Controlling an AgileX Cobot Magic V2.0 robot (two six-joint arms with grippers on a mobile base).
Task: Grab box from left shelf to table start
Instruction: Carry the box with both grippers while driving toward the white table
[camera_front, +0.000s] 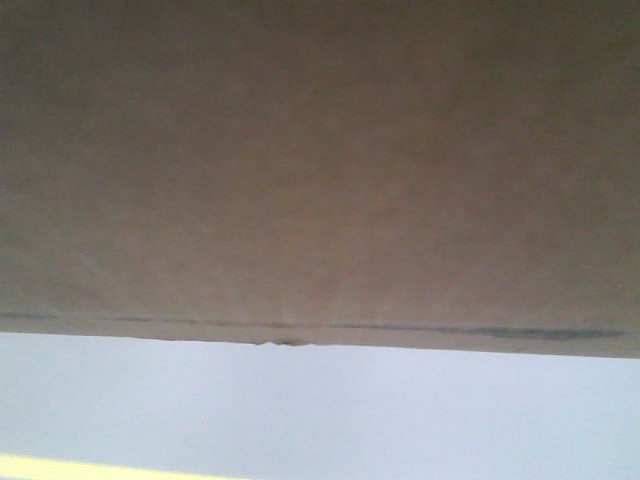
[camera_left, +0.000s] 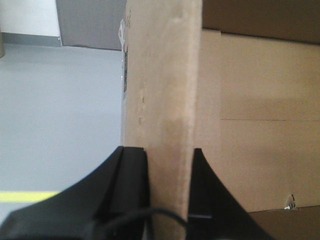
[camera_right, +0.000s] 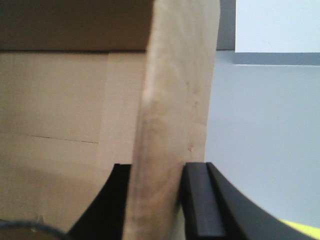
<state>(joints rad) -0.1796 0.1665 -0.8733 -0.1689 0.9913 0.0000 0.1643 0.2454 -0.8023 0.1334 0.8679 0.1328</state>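
l gripper (camera_left: 165, 152): black fingers (camera_left: 131, 180) clamped on a box (camera_left: 162, 75) wall, one on the inner face, one on the outer, pads flat vs the cardboard. thin black cable (camera_left: 150, 214) crosses near the finger bases. r gripper (camera_right: 157, 167): same pose, mirrored, fingers (camera_right: 197, 200) pinching the opposite wall w/ no gap showing.

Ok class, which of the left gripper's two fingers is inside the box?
The left gripper's finger at image right, against the box's interior; the other finger is outside, over grey floor.
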